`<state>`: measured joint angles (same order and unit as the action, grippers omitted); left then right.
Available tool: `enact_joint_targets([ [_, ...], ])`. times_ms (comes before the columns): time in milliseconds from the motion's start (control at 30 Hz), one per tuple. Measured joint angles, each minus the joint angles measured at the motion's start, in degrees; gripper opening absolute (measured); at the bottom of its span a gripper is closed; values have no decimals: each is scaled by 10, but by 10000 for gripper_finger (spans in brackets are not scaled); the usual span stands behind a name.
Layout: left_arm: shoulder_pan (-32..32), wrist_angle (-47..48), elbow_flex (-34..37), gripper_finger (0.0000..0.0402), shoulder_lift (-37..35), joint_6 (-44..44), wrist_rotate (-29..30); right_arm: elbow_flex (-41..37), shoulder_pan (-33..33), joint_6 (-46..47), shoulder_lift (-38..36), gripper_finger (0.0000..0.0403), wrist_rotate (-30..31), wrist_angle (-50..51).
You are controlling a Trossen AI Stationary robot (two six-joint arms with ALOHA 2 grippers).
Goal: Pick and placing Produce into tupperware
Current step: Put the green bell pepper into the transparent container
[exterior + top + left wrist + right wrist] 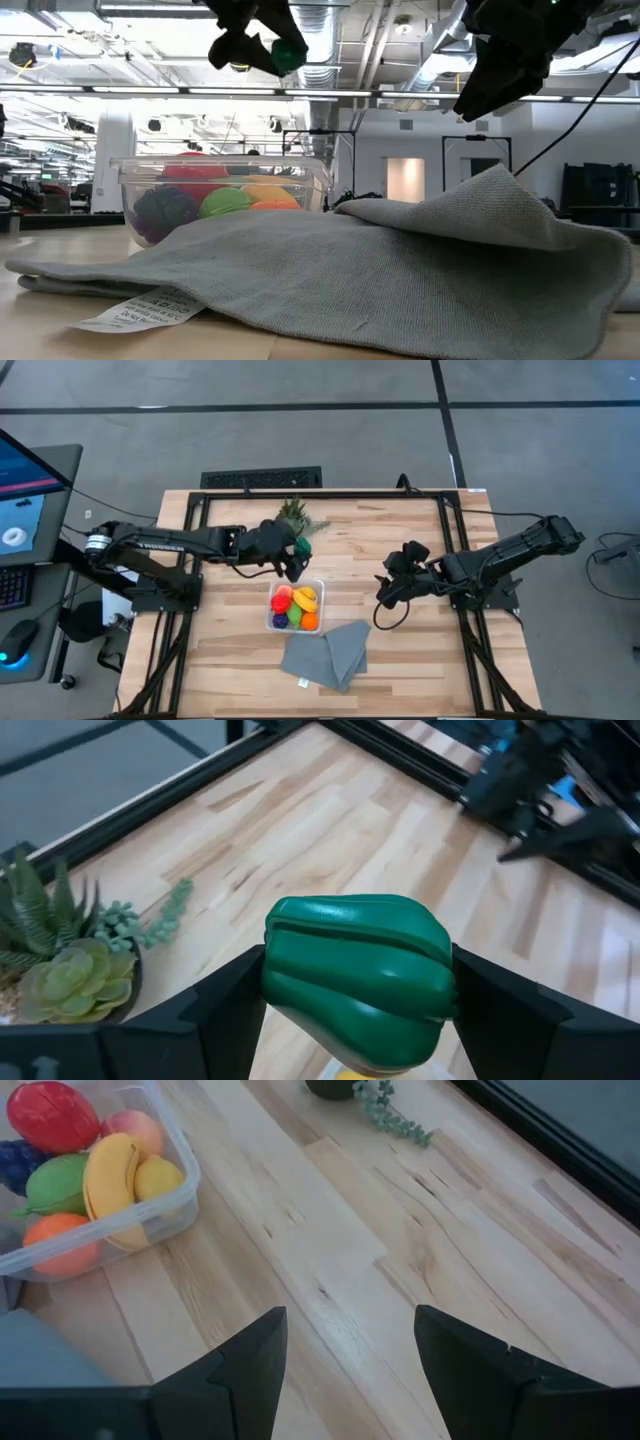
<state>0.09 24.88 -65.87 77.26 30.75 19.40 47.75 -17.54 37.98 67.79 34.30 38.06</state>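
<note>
My left gripper hovers above the far edge of the tupperware, shut on a dark green toy pepper; the low view shows the pepper high above the container. The clear square tupperware rests flat on the table and holds several produce pieces: red, yellow banana, lime green, orange, purple, peach-pink. My right gripper is open over bare wood, right of the tupperware. My left gripper pinches the green pepper between its two fingers, one on each of its opposite sides. The pepper is lifted clear, above the tupperware's far edge.
A spiky green potted plant stands just beyond the left gripper. A folded grey cloth lies on the table near the tupperware's near-right corner and fills the low view's foreground. A black frame borders the table. Bare wood lies between tupperware and right arm.
</note>
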Motion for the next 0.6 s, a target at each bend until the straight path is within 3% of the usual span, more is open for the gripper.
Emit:
enact_joint_targets([
  [600,-97,1,0,259,-4,-116,33,0,0,1,0,245,0,-9],
])
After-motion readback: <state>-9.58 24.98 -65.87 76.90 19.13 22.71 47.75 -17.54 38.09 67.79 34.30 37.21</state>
